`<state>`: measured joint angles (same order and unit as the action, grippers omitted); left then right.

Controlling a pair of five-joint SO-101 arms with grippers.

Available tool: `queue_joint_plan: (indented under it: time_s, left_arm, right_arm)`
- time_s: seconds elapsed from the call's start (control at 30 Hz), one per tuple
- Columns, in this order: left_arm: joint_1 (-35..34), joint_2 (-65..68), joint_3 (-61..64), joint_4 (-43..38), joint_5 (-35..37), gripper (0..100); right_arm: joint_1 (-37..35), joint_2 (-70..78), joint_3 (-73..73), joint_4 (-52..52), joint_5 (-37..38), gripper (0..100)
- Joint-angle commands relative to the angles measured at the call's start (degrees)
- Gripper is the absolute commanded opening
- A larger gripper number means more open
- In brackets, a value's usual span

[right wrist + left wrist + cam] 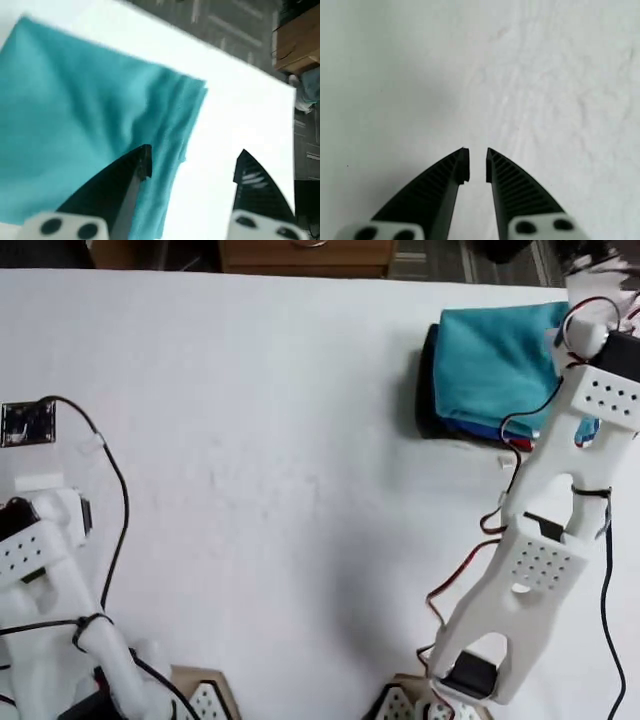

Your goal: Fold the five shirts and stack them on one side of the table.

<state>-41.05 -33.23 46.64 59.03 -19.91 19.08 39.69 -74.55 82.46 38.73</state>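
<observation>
I've got left gripper point(477, 165) at a narrow gap, nothing in it, over bare table point(280, 440). Shirt stack point(490, 365), teal on top, sits at far-right edge. Right gripper point(194, 161) is wide, over the stack's teal edge.

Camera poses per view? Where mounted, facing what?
High view: fixed above, facing down on white-clothed table; white left arm, right arm show.
Left wrist view: on left arm, facing bare table; left gripper slightly open.
Right wrist view: on right arm, facing folded teal shirt; right gripper open.
Shared: high and right wrist both show that shirt.
</observation>
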Motion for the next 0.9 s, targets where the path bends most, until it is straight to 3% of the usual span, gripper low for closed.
queue_joint_plan:
  time_s: [0.0, 0.17, 0.23, 0.4, 0.57, 0.67, 0.87]
  left_arm:
    - [-0.26, -0.53, -0.22, -0.70, 0.26, 9]
    - [-0.09, -0.53, -0.22, -0.62, 0.26, 9]
    - [-0.09, -0.53, -0.22, -0.62, 0.26, 9]
    - [-0.09, -0.53, -0.22, -0.53, -0.26, 9]
    - [-0.09, -0.62, -0.40, -0.53, -2.37, 9]
    - [-0.09, -0.70, -1.45, -0.44, -2.37, 9]
    - [-0.09, -0.70, -12.26, 11.43, -2.20, 9]
  right_arm:
    - [-0.04, -3.91, -2.81, 0.31, -3.96, 23.8]
    - [0.40, 3.74, 0.88, -2.51, -4.31, 4.4]
    - [1.27, 8.75, 1.14, -6.11, -4.31, 1.6]
    - [2.24, 15.78, -1.85, -7.69, -4.75, 8.5]
    - [1.71, 14.46, -10.99, -0.75, -5.19, 18.7]
    - [1.19, 12.35, -18.64, 4.26, -10.46, 24.3]
    - [-0.57, 2.51, -20.31, 13.58, -18.81, 26.2]
